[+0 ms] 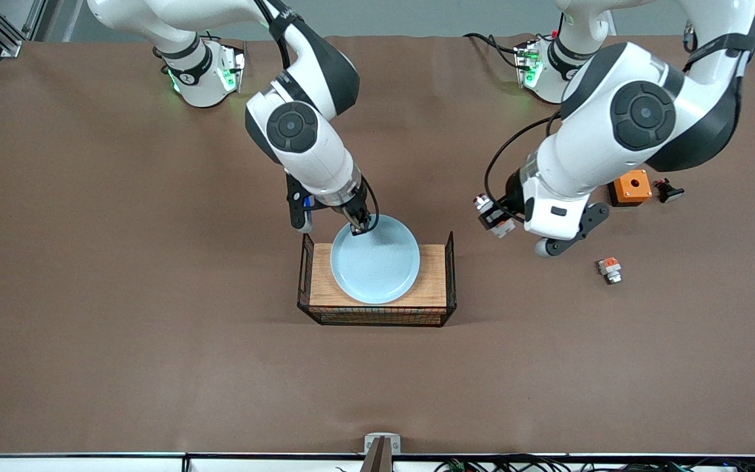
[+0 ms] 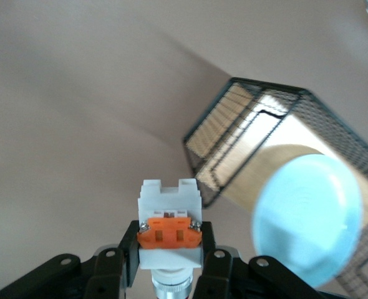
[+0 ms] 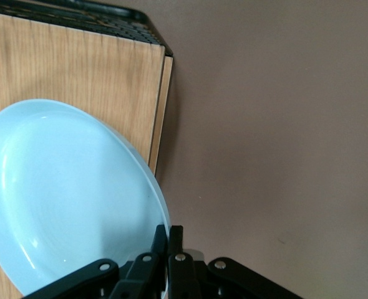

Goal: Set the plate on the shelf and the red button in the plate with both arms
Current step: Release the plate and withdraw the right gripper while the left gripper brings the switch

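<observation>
The pale blue plate (image 1: 375, 262) is over the wooden floor of a wire-sided tray (image 1: 433, 278). My right gripper (image 1: 359, 227) is shut on the part of the rim toward the robots' bases. In the right wrist view the fingers (image 3: 175, 235) pinch that rim, with the plate (image 3: 65, 187) spreading over the wood (image 3: 78, 62). My left gripper (image 1: 507, 219) hovers above bare table beside the tray, toward the left arm's end, shut on the red button (image 1: 490, 213). The left wrist view shows the button (image 2: 169, 233) between the pads, white block outward, with the plate (image 2: 309, 218) and tray (image 2: 209, 156) farther off.
An orange box with a hole (image 1: 630, 187) and a small black part (image 1: 668, 191) lie toward the left arm's end of the table. A shorter white-orange block (image 1: 609, 269) lies nearer the front camera than they do. The tray's wire end walls (image 1: 451, 275) stand taller than its floor.
</observation>
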Robot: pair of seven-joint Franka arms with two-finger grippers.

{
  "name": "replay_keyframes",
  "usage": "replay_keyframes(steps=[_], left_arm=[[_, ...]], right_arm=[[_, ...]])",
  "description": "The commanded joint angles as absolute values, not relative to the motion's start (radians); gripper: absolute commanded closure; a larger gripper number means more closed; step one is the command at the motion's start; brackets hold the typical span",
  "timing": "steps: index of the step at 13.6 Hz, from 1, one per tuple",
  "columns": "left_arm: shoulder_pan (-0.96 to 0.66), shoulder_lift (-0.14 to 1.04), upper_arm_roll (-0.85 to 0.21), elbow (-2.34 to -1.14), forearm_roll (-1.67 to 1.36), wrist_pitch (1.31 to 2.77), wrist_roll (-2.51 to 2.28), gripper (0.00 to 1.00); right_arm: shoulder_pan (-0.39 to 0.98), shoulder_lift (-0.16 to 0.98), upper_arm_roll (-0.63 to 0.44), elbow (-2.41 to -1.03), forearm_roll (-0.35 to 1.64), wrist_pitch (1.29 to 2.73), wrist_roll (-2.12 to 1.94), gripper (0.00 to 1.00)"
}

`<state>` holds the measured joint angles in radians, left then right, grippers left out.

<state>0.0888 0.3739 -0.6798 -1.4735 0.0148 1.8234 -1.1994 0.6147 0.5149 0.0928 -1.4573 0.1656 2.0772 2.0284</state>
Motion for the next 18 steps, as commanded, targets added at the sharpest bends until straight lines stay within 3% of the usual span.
replay_keyframes(steps=[1,5,7,8,9,10,13,15,18], left_arm=[[0.055,0.414,-0.687,-1.459,0.006,1.916,-1.307,0.99],[0.017,0.451,-0.686,-1.459,0.009,2.04,-1.411,0.99],[-0.011,0.477,-0.681,-1.459,0.015,2.089,-1.449,0.99],[-0.021,0.488,-0.68,-1.459,0.018,2.109,-1.457,0.99],[-0.028,0.498,-0.68,-1.459,0.02,2.126,-1.468,0.99],[-0.035,0.505,-0.678,-1.459,0.021,2.131,-1.48,0.99],[-0.057,0.525,-0.677,-1.459,0.043,2.135,-1.512,0.99],[-0.069,0.54,-0.676,-1.459,0.052,2.157,-1.541,0.99],[-0.136,0.569,-0.632,-1.459,0.095,2.198,-1.581,0.99]], right_arm=[[0.633,0.558,0.086,-1.416,0.132,2.092,2.049,1.0],[0.623,0.592,0.086,-1.411,0.123,2.092,2.046,0.99],[0.63,0.598,0.086,-1.41,0.1,2.092,2.046,0.94],[0.632,0.598,0.086,-1.408,0.101,2.092,2.048,0.79],[0.632,0.598,0.086,-1.404,0.101,2.092,2.045,0.71],[0.632,0.597,0.087,-1.399,0.103,2.092,2.045,0.51],[0.635,0.585,0.094,-1.367,0.109,2.057,2.045,0.12],[0.647,0.577,0.095,-1.321,0.106,1.964,2.043,0.02],[0.653,0.494,0.095,-1.292,0.107,1.809,1.982,0.02]])
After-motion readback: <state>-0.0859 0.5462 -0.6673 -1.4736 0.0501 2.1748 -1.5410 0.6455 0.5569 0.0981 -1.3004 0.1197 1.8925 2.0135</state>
